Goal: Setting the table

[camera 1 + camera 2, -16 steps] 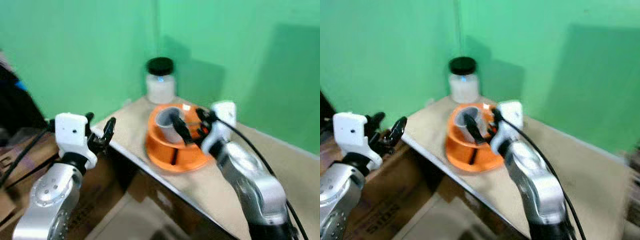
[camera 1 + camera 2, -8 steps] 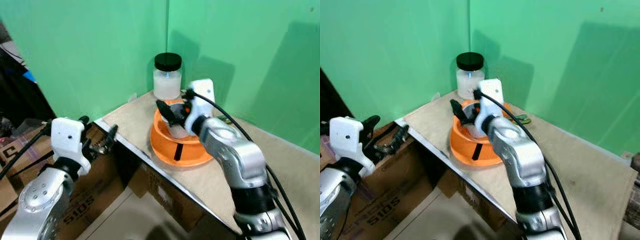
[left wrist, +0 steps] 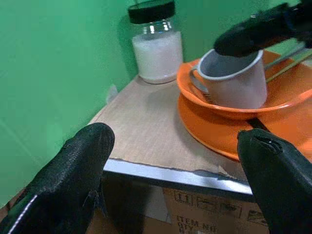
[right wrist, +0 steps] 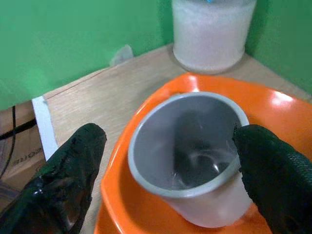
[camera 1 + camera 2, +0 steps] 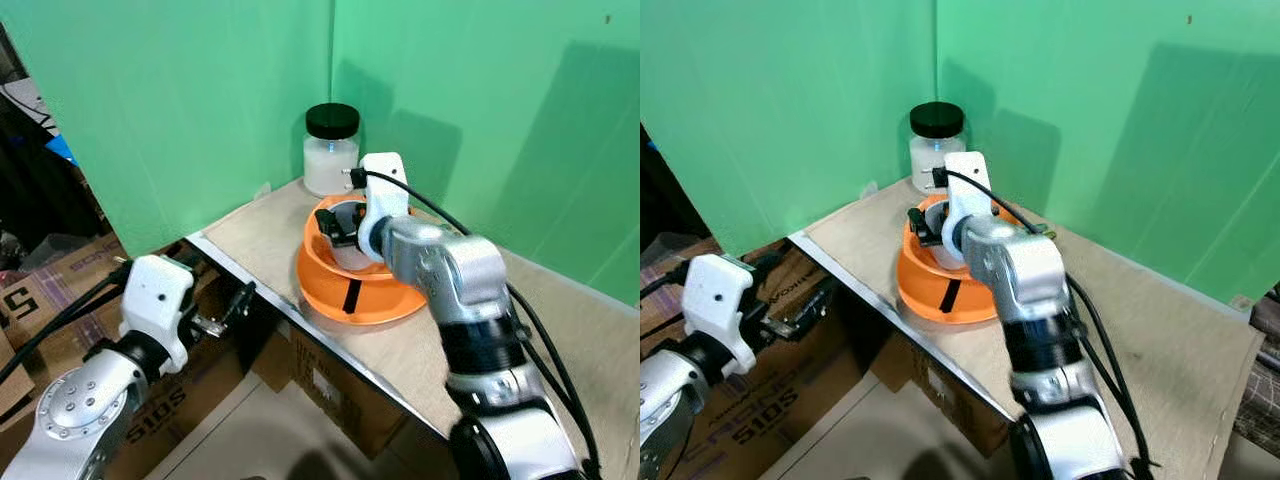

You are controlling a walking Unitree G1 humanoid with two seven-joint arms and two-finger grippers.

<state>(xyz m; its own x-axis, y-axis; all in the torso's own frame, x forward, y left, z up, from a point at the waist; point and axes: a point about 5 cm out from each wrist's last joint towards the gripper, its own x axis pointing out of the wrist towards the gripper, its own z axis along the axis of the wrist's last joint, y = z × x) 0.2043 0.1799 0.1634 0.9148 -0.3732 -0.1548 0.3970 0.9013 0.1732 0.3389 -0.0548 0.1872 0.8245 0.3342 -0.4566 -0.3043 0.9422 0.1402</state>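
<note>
1. L gripper (image 5: 232, 308): nearest, low, off the table's front edge, above cardboard boxes (image 5: 60, 300). Fingers spread wide apart, nothing between them. It points toward the table corner.
2. Table (image 5: 260, 235): light wood top w/ pale front edge, set in the corner of green walls (image 5: 180, 90).
3. Orange plate (image 5: 375, 305) sits on the table near the corner; an orange bowl (image 5: 320, 245) is stacked on it.
4. Grey metal cup (image 4: 187, 146) stands upright inside the bowl, mouth up; inside looks empty.
5. R gripper (image 5: 338, 228): at the cup, over the bowl. Fingers (image 4: 73, 170) apart, one on each side of the cup; contact w/ cup wall cannot be told.
6. Thin utensils (image 3: 287, 61) lie in the bowl beside the cup; type unclear.
7. Jar (image 5: 331, 150): farthest, glass, black lid, white contents, upright just behind the plate, against the wall corner.
</note>
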